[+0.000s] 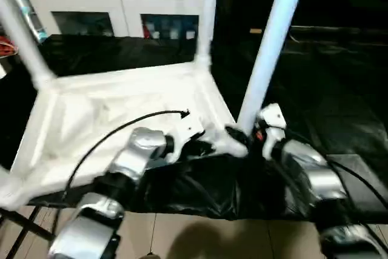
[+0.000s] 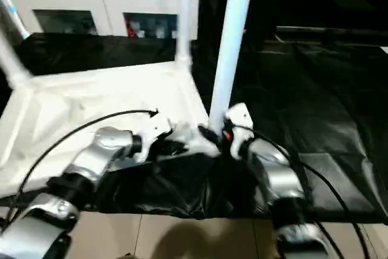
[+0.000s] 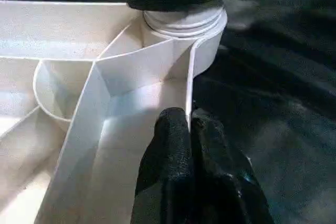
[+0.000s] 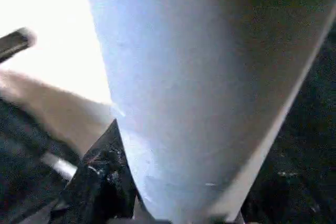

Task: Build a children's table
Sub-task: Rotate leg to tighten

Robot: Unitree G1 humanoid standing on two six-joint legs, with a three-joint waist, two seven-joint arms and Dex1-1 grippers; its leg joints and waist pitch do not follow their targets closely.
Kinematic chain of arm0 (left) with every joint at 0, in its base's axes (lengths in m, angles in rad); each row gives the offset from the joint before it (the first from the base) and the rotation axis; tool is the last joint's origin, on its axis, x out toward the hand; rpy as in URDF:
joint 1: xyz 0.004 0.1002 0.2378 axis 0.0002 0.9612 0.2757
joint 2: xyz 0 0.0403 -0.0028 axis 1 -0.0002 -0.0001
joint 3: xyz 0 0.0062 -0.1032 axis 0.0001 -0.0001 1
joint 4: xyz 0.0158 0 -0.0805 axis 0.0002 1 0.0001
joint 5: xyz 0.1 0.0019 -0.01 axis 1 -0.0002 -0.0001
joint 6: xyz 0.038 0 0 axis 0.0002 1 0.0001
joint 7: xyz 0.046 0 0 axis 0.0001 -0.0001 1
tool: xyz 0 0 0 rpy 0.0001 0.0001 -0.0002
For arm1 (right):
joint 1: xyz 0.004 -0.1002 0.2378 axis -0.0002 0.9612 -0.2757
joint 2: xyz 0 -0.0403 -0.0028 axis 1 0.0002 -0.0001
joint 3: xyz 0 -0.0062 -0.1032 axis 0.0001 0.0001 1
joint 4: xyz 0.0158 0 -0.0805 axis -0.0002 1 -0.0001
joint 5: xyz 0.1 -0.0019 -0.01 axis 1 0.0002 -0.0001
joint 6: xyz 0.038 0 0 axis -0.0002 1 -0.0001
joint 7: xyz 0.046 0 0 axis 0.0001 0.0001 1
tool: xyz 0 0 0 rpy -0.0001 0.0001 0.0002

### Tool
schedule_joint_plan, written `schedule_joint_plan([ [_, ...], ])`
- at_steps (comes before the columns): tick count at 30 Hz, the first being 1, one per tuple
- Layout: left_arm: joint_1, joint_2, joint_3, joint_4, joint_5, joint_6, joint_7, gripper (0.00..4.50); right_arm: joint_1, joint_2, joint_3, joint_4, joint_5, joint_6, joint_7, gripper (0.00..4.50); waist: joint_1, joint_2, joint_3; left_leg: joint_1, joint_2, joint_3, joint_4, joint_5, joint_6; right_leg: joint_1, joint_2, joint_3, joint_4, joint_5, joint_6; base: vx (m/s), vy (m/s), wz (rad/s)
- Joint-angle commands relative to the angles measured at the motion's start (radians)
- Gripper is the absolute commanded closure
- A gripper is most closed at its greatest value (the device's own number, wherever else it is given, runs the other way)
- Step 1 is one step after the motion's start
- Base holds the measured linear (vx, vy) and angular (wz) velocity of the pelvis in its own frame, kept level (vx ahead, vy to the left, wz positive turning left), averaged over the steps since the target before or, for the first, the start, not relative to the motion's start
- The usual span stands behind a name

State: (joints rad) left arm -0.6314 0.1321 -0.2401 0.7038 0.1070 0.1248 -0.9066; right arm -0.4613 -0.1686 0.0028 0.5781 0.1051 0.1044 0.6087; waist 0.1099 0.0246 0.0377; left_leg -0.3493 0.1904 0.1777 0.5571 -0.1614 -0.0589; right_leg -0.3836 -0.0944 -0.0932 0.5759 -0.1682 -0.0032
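Note:
The white tabletop (image 1: 109, 119) lies underside up on a black-covered surface. Four white legs stand up from its corners: one at the far left (image 1: 21, 40), one at the far right, one at the near right and one at the near left, with only its base in view. My left gripper (image 3: 190, 129) is shut on the tabletop's thin side wall, just beside the near right corner socket (image 3: 184, 40). My right gripper (image 1: 242, 134) is shut around the base of the near right leg (image 4: 199, 77), right above that socket. A black finger (image 4: 100, 182) presses against the leg.
A white cabinet with glass doors (image 1: 115, 4) stands behind the tabletop. Black sheeting (image 1: 315, 89) covers the surface to the right and hangs over the near edge. Pale floor tiles (image 1: 182, 235) show below. A black cable (image 1: 121, 127) arcs over my left forearm.

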Motion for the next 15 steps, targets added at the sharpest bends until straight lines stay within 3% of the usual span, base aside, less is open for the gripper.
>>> schedule_joint_plan([
  [1,-0.062,-0.092,0.018,-0.004,-0.002,-0.002,0.168,4.50,-0.008,0.127,0.066,0.145,-0.035,0.040,-0.108,2.51,-0.003,-0.004,-0.042,0.008,0.036,-0.025,-0.075,-0.420,-0.013,0.018,-0.070,0.042,-0.101,-0.549,-0.107,0.000,0.000,0.00],
  [3,-0.065,-0.111,0.014,0.002,0.009,-0.010,0.200,4.50,-0.035,0.153,0.041,0.190,-0.035,0.034,-0.163,2.51,-0.008,-0.002,-0.042,0.011,0.034,-0.025,-0.074,-0.434,-0.018,0.016,-0.068,0.039,-0.103,-0.547,-0.110,0.000,0.000,0.00],
  [7,-0.055,-0.127,-0.008,0.002,0.009,-0.061,0.169,4.50,-0.047,0.173,0.059,0.199,-0.045,-0.029,-0.131,2.51,-0.004,-0.004,-0.046,0.005,0.035,-0.020,-0.074,-0.400,0.006,0.021,-0.066,0.046,-0.096,-0.454,-0.127,0.000,0.000,0.00],
  [8,-0.050,-0.121,-0.013,-0.002,0.006,-0.072,0.152,4.50,-0.045,0.174,0.050,0.194,-0.031,-0.020,-0.117,1.97,-0.003,-0.003,-0.048,-0.001,0.035,-0.020,-0.074,-0.379,0.013,0.027,-0.066,0.047,-0.091,-0.426,-0.134,0.000,0.000,0.00],
  [9,-0.046,-0.117,-0.014,-0.006,0.005,-0.076,0.144,4.50,-0.044,0.173,0.043,0.190,-0.023,-0.014,-0.109,1.84,-0.001,-0.002,-0.048,0.000,0.036,-0.019,-0.074,-0.370,0.015,0.028,-0.066,0.047,-0.090,-0.414,-0.137,0.000,0.000,0.00],
  [15,-0.031,-0.071,-0.022,-0.025,-0.016,-0.110,0.043,4.50,-0.032,0.130,0.066,0.168,-0.028,-0.040,-0.003,1.57,-0.001,0.002,-0.044,0.000,0.038,-0.020,-0.077,-0.390,0.016,0.028,-0.067,0.047,-0.092,-0.446,-0.138,0.000,0.000,0.00],
])
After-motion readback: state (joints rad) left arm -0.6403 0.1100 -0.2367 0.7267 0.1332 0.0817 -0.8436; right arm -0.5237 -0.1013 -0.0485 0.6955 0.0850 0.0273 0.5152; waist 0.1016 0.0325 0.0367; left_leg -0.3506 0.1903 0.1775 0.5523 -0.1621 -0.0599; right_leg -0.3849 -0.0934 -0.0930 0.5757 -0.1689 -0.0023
